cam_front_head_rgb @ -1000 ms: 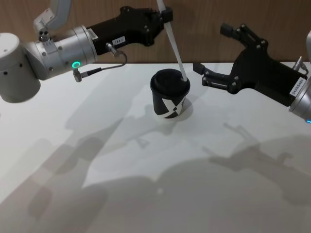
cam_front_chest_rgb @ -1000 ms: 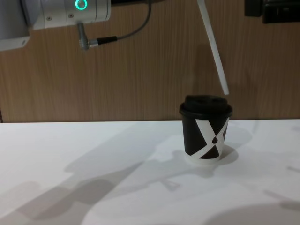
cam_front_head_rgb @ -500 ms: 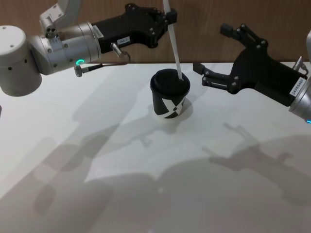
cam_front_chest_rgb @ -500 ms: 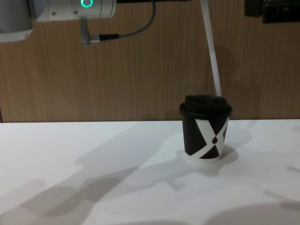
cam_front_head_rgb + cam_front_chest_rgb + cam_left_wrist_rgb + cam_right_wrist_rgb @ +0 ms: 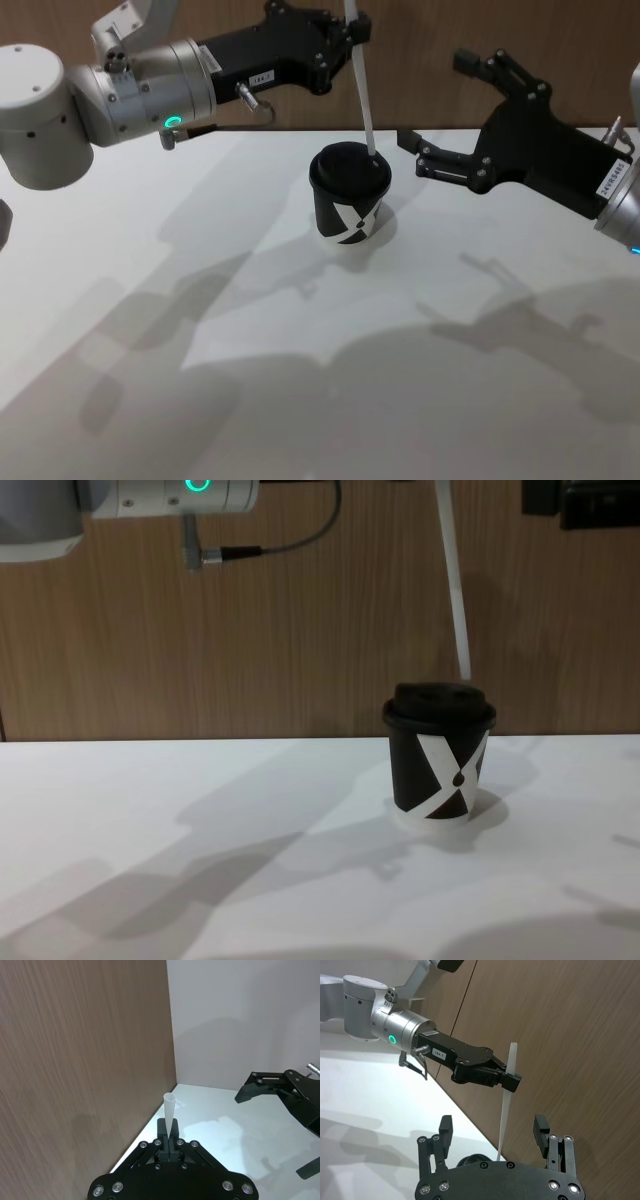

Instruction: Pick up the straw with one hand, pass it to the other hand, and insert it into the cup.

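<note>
My left gripper (image 5: 352, 27), black on a silver wrist with a green ring, is shut on the upper part of the white straw (image 5: 363, 95). The straw hangs almost upright, its lower tip just over the black lid of the cup (image 5: 347, 197). In the chest view the straw (image 5: 455, 600) ends right above the cup (image 5: 439, 755). My right gripper (image 5: 440, 98) hovers open just right of the cup with nothing between its fingers. From the right wrist view the straw (image 5: 505, 1110) and left gripper (image 5: 506, 1080) stand ahead of the open right gripper (image 5: 492, 1130).
The cup stands on a white table (image 5: 300, 350) near its far edge. A brown wooden wall (image 5: 300, 630) rises right behind it. Open tabletop lies in front of and to the left of the cup.
The left arm has shifted and turned the straw more upright. The straw's lower tip has moved from the lid's right edge to over the lid. The right gripper has stayed still.
</note>
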